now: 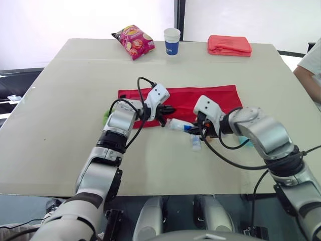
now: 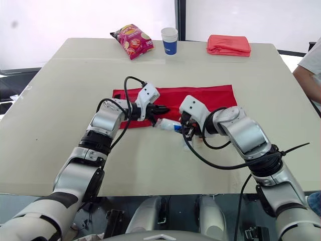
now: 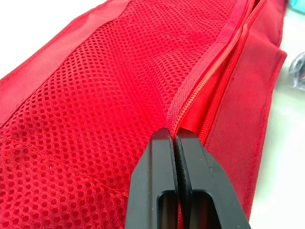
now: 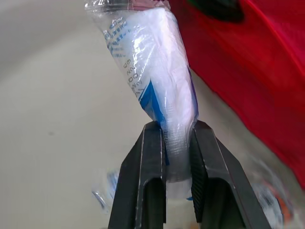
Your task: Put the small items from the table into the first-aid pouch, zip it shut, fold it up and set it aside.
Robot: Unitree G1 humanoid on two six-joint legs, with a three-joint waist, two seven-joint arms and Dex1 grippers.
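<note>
The red first-aid pouch lies unfolded flat across the middle of the table. My left gripper is shut on the edge of its mesh pocket beside the zipper. My right gripper is shut on a clear-wrapped white packet with blue print, held up at the front edge of the pouch. Another small wrapped item lies on the table near the right gripper. A green item peeks out beside my left forearm.
At the far edge sit a chip bag, a blue and white paper cup and a folded red cloth. A person's arm is at the table's right side.
</note>
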